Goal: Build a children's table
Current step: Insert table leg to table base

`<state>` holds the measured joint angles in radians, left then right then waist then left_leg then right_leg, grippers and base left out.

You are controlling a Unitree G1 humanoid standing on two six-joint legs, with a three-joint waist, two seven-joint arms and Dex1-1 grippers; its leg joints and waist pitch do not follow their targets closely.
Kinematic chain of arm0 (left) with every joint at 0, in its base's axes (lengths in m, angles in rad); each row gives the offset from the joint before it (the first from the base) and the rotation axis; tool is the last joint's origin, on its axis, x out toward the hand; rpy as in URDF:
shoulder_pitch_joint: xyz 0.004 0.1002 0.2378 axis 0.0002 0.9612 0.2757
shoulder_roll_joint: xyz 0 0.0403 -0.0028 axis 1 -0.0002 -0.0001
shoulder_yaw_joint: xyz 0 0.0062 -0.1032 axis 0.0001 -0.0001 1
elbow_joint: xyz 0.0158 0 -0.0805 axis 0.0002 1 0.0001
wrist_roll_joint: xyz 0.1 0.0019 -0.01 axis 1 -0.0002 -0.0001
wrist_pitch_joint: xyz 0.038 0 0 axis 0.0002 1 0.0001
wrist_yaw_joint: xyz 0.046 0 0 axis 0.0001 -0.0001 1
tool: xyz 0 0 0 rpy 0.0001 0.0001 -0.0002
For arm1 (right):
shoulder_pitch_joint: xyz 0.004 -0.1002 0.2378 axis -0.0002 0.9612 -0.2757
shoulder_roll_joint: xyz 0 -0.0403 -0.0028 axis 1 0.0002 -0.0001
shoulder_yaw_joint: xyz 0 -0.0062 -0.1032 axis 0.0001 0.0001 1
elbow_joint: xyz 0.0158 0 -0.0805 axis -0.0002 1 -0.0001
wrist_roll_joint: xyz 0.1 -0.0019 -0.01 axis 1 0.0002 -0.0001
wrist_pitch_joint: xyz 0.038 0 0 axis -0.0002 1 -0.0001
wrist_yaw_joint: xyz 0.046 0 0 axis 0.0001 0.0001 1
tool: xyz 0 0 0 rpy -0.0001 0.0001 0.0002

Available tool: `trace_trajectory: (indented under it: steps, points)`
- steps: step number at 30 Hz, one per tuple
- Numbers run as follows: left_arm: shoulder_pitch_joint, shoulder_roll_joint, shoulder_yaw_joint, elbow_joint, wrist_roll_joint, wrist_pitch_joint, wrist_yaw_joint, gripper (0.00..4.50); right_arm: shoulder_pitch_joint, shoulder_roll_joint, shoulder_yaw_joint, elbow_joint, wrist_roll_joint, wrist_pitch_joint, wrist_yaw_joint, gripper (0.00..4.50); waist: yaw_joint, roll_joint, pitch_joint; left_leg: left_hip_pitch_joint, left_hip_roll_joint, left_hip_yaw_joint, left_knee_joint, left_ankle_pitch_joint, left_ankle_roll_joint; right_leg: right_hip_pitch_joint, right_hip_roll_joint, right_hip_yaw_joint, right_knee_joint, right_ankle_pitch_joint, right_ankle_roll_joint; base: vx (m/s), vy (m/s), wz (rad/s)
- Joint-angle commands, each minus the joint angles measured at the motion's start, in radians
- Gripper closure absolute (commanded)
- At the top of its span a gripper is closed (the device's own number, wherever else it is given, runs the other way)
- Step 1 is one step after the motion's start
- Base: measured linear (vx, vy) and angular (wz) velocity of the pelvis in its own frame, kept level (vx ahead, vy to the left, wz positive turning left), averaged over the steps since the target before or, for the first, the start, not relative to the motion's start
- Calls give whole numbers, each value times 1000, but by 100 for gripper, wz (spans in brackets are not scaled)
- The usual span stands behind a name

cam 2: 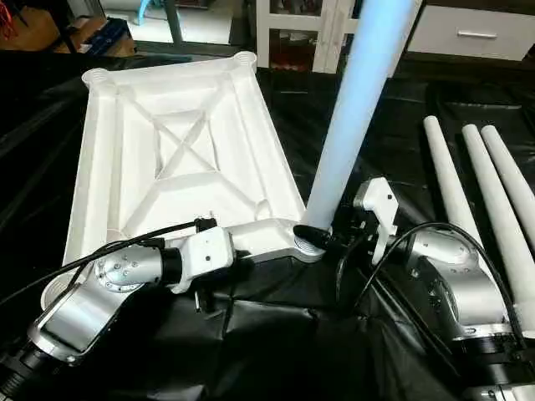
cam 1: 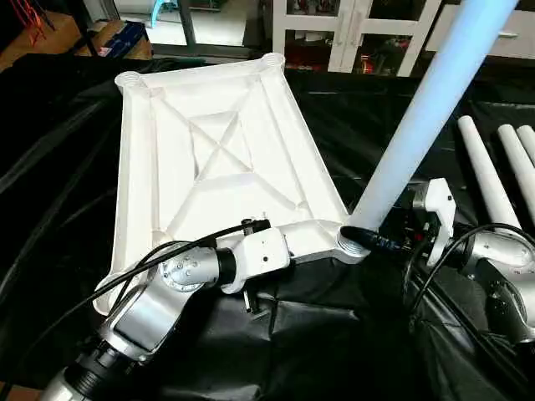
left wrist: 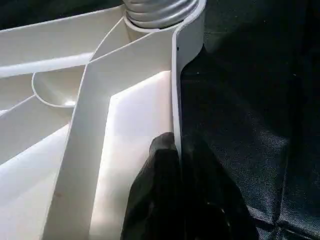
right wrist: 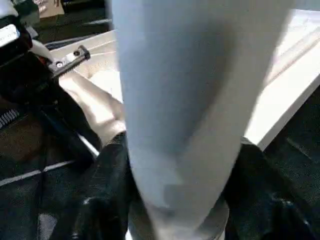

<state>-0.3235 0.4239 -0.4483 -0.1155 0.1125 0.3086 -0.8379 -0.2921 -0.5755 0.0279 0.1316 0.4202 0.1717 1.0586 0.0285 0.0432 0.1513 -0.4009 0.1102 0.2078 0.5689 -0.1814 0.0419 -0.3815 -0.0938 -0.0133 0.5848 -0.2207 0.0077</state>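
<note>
Rightward, 3 loose legs [cam 2: 468,196]

Upright leg [cam 2: 355,109] blocks near corner socket [cam 2: 308,242], 3 far sockets open

No legible text, label, brand, number or sign on anything here.

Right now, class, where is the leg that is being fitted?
The leg stands tilted in the tabletop's near right corner socket, between the right gripper's fingers, left of three spare legs.
</note>
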Motion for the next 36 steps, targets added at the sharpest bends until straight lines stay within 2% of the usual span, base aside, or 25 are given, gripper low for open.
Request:
trace_trajectory:
  steps: [1,6,10,12,16,18,20,22,25,29,36]
  points:
    - [45,19,-32,49,9,18,-21,450,7,0,1,13,-7,14,9,234,-1,-29,-53,32,125,-59,-64,-74,175,20,-77,34,-46,11,-308,0,0,0]
    - [52,20,-32,45,10,22,-16,450,20,14,1,4,-12,13,-9,243,-1,-28,-58,32,124,-58,-60,-45,186,22,-77,33,-40,56,-314,0,0,0]
    - [48,13,-20,65,30,36,23,450,51,36,21,-21,-49,-5,-60,245,-1,-27,-60,31,124,-58,-59,-38,189,22,-76,32,-38,65,-316,0,0,0]
    - [36,-4,-8,85,42,47,59,450,69,52,29,-30,-69,-20,-90,245,-1,-29,-60,32,124,-56,-61,-66,177,21,-76,33,-43,26,-312,0,0,0]
    - [24,-23,0,93,40,59,76,450,115,79,45,-33,-94,-44,-121,246,0,-27,-55,34,126,-59,-73,-167,117,16,-77,37,-56,-97,-293,0,0,0]
    - [24,-25,0,91,38,60,77,450,127,85,43,-32,-97,-50,-131,246,-1,-27,-56,33,125,-61,-75,-187,103,17,-77,38,-58,-114,-282,0,0,0]
    - [25,-25,-1,88,38,59,78,450,142,89,36,-33,-93,-56,-139,247,0,-23,-57,34,125,-62,-75,-178,102,16,-76,38,-56,-84,-278,0,0,0]
    - [27,-23,-2,87,39,57,78,450,152,92,26,-32,-87,-58,-145,247,0,-26,-59,33,125,-61,-73,-164,110,17,-77,39,-55,-52,-279,0,0,0]
    - [29,-23,-3,86,43,55,75,450,168,100,4,-26,-76,-64,-152,247,2,-25,-60,32,125,-60,-72,-157,120,17,-78,38,-53,-32,-282,0,0,0]
    - [29,-28,0,90,49,54,77,450,195,104,-1,-21,-72,-80,-147,248,2,-25,-58,33,127,-62,-76,-184,115,16,-77,38,-57,-67,-278,0,0,0]
    - [22,-42,3,95,51,72,91,450,222,131,38,-19,-116,-84,-189,249,1,-27,-54,33,127,-63,-83,-217,91,10,-76,40,-64,-108,-259,0,0,0]
